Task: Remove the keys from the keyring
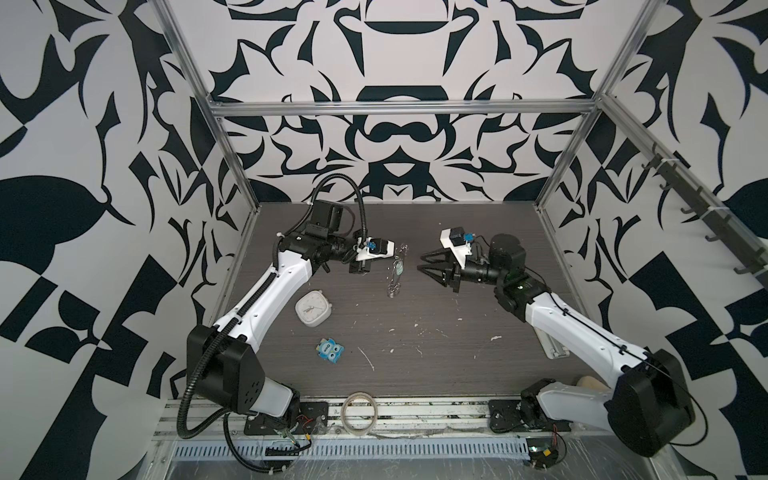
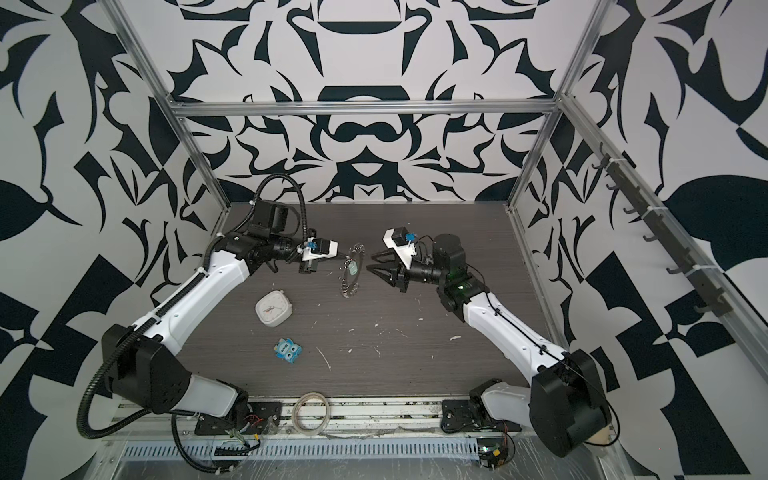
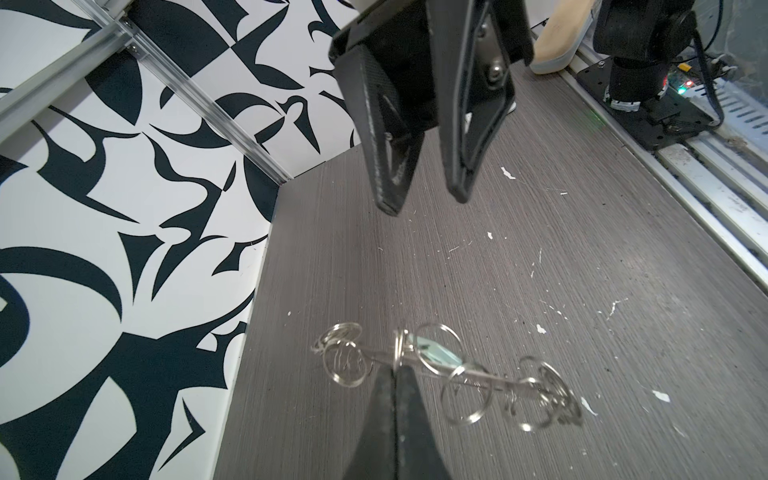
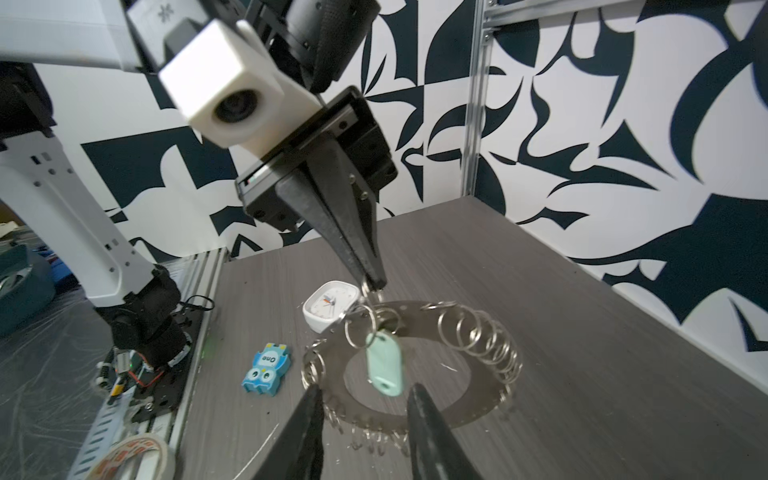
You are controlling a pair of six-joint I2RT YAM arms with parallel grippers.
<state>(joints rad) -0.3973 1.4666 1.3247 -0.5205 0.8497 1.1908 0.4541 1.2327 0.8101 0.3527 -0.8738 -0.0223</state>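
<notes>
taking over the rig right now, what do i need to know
Left gripper: shut on a small ring at the rim of the keyring, holding the disc up on edge.
Right gripper: open, facing the disc, fingers either side of the tagged key in its wrist view, not gripping it.
Done: disc picked up and presented.
Left: grip the tagged key and work it off its ring.

I get both top views from high at front, pitched down over whole table (image 1: 415, 353), nearly equal. Left wrist view close, facing keyring (image 3: 478, 379) edge-on. Right wrist view close, same keyring from opposite side.
</notes>
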